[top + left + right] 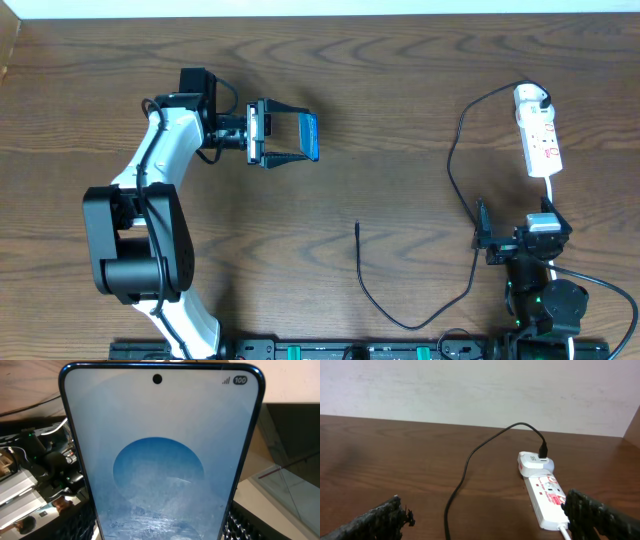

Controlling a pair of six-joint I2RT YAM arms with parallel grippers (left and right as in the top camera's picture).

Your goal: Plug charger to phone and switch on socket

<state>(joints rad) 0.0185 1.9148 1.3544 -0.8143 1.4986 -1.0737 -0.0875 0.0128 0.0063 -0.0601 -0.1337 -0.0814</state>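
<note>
My left gripper (285,137) is shut on the phone (309,137) and holds it on edge above the table at the upper left. The blue screen of the phone (160,460) fills the left wrist view, with the jaws (160,532) at its lower edges. The socket (540,140) lies at the far right with the charger's white plug (533,97) in its far end. The black cable (452,170) loops down, and its connector tip (358,226) lies free mid-table. My right gripper (515,218) is open and empty just in front of the socket (547,500). The cable (465,470) runs below its fingers (485,517).
The socket's white lead (553,200) runs back toward the right arm's base. A pale wall (470,385) borders the table's far edge. The left arm's black base (242,349) stands at the front left.
</note>
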